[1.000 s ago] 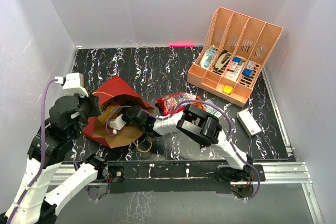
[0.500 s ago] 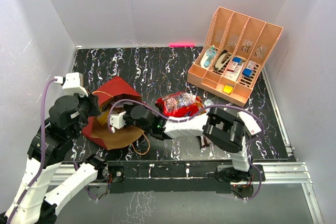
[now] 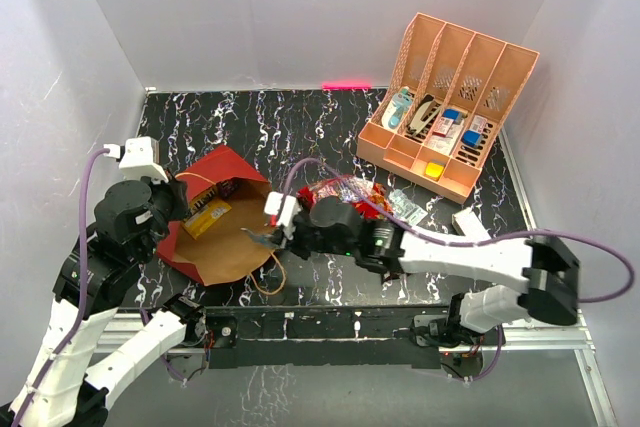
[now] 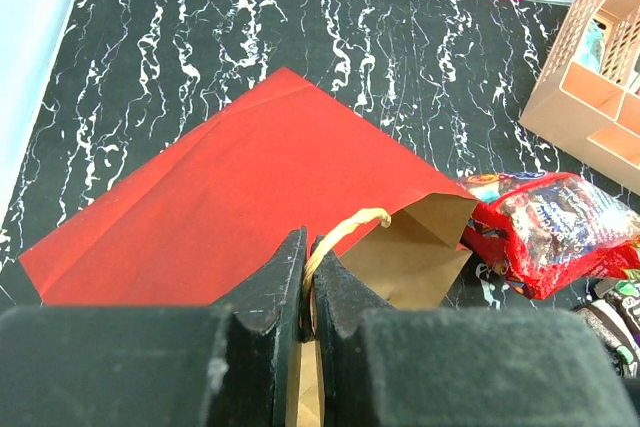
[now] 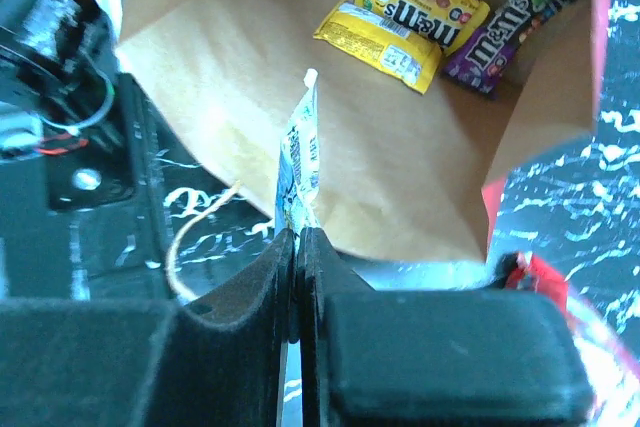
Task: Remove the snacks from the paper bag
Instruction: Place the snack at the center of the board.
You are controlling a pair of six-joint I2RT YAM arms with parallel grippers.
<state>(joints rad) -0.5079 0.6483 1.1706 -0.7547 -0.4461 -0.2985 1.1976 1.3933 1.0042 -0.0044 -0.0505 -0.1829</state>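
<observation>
The paper bag (image 3: pixel 215 237) lies on its side, red outside, brown inside, mouth towards the near right. My left gripper (image 4: pixel 310 247) is shut on its tan cord handle (image 4: pixel 350 224) and holds the mouth open. My right gripper (image 5: pixel 298 234) is shut on a small silvery packet (image 5: pixel 300 162), just outside the bag's mouth (image 3: pixel 256 237). Two yellow packets (image 5: pixel 405 12) and a purple bar (image 5: pixel 500 32) lie deep in the bag. The large red packet (image 3: pixel 345 192) and a silvery packet (image 3: pixel 405 205) lie on the table right of the bag.
The peach slotted organizer (image 3: pixel 450 107) stands at the back right with blue-and-white items in it. The bag's second cord handle (image 3: pixel 268 282) loops on the table near the front edge. My right arm stretches low across the table's near right.
My right gripper has drawn back out of the bag towards the near right, with the silvery packet pinched in it. The left gripper and the bag have stayed put.
</observation>
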